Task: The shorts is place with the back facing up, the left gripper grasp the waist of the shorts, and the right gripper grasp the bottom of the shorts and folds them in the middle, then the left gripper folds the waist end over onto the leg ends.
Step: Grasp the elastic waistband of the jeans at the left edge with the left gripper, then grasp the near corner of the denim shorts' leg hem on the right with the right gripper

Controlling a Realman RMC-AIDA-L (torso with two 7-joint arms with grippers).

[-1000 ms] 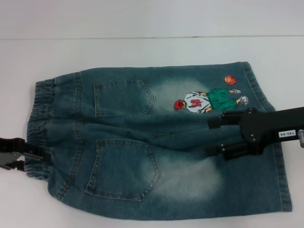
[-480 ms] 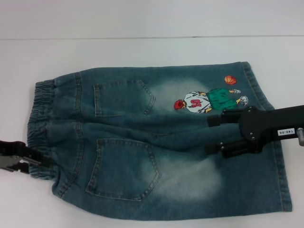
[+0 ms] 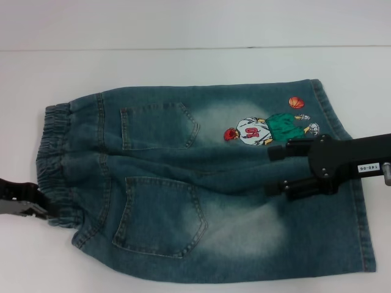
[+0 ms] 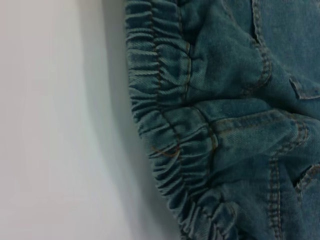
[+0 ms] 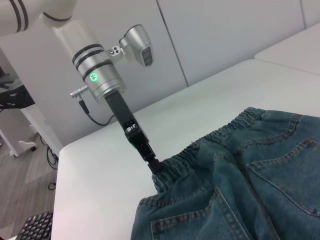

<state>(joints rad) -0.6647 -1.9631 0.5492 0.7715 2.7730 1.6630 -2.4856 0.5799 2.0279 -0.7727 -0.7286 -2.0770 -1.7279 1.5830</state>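
The blue-green denim shorts (image 3: 183, 183) lie back up on the white table, with both patch pockets showing. The ruched waist (image 3: 52, 146) is on the left. The leg ends (image 3: 363, 232) are on the right, near the basketball cartoon (image 3: 256, 131). My left gripper (image 3: 38, 206) is at the near corner of the waist, closing on the bunched elastic band (image 4: 165, 125). The right wrist view shows this left gripper (image 5: 156, 167) at the band's edge. My right gripper (image 3: 275, 172), on the arm with the white label, hovers open over the legs, holding nothing.
The white table (image 3: 183, 67) stretches behind and to the left of the shorts; its far edge runs across the top. In the right wrist view, a keyboard (image 5: 27, 227) and floor lie beyond the table's edge.
My left gripper has barely moved and is closing on the waistband, and the near waist corner has bunched and shifted right. The right gripper has barely moved.
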